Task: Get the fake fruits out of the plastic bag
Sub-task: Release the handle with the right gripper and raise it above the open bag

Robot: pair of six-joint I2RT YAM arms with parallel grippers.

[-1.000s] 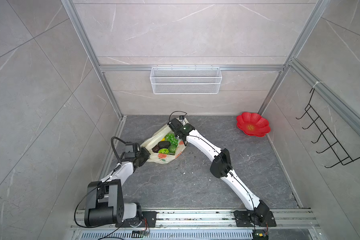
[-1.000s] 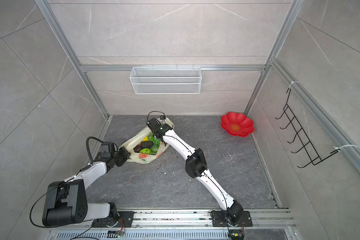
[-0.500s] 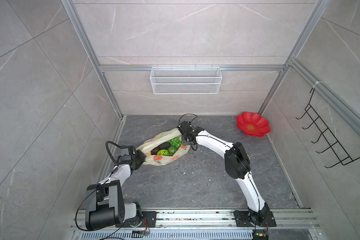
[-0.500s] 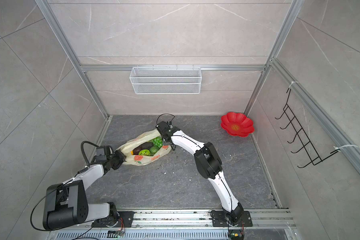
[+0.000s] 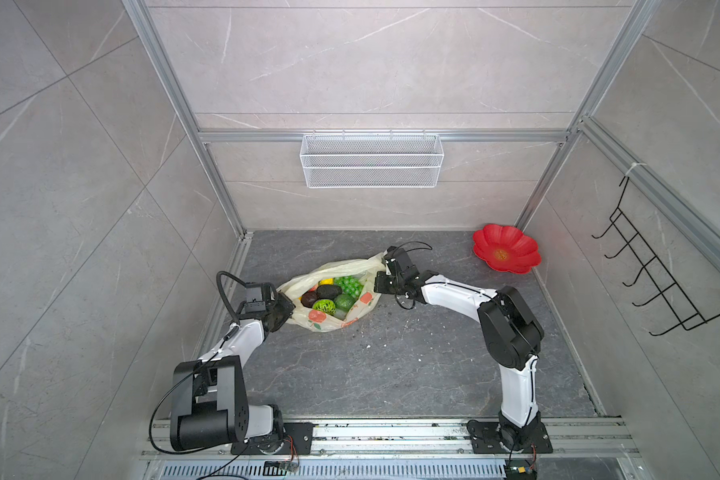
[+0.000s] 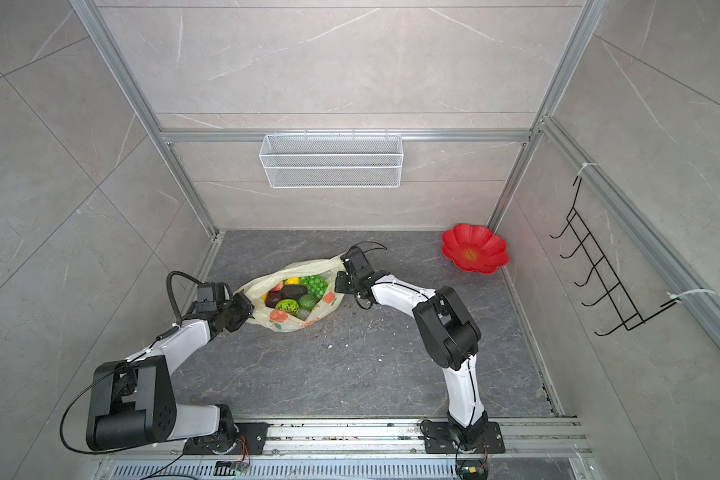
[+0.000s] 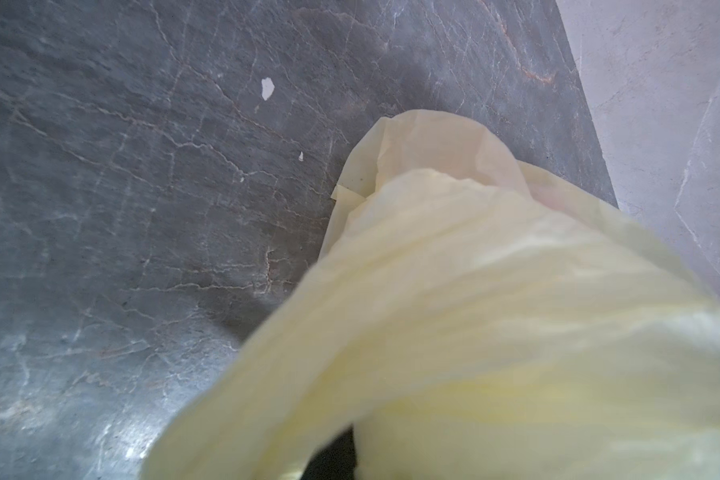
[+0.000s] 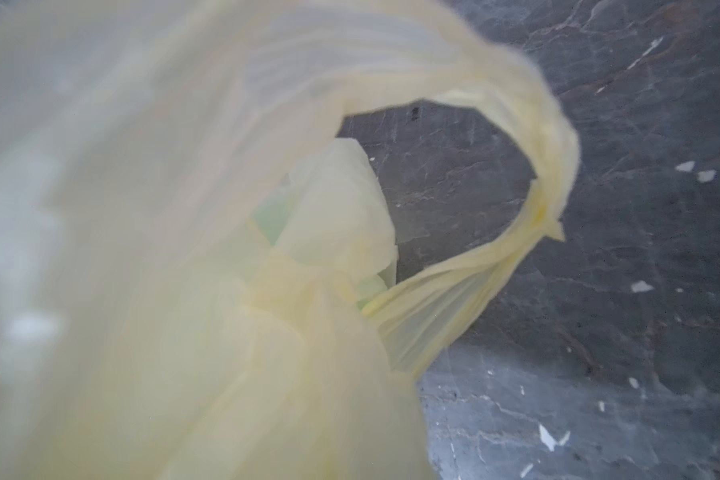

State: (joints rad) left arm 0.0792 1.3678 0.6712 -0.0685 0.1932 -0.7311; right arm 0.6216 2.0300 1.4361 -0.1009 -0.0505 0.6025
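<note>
The plastic bag [image 5: 325, 323] [image 6: 284, 319] lies on the dark floor with its mouth stretched wide between my two grippers. Inside lie the fake fruits: a green grape bunch [image 5: 348, 284], a dark brown one [image 5: 309, 298], a green bumpy ball [image 5: 324, 306], a dark green one [image 5: 344, 301] and a bit of yellow [image 5: 326, 281]. My left gripper [image 5: 288, 309] [image 6: 247, 309] is shut on the bag's left edge. My right gripper [image 5: 378, 281] [image 6: 338, 282] is shut on its right edge. Pale-yellow plastic [image 7: 474, 311] [image 8: 184, 249] hides the jaws in both wrist views; a twisted handle loop [image 8: 549, 166] shows.
A red flower-shaped plate [image 5: 506, 248] [image 6: 474, 248] sits in the far right corner. A white wire basket [image 5: 371, 160] hangs on the back wall and a black hook rack [image 5: 657, 282] on the right wall. Small white specks dot the floor [image 5: 391, 374] in front of the bag.
My right gripper shut on the bag's right edge and pulled it to the right. The left gripper kept its grip. The bag's mouth now gapes wider, showing more fruit.
</note>
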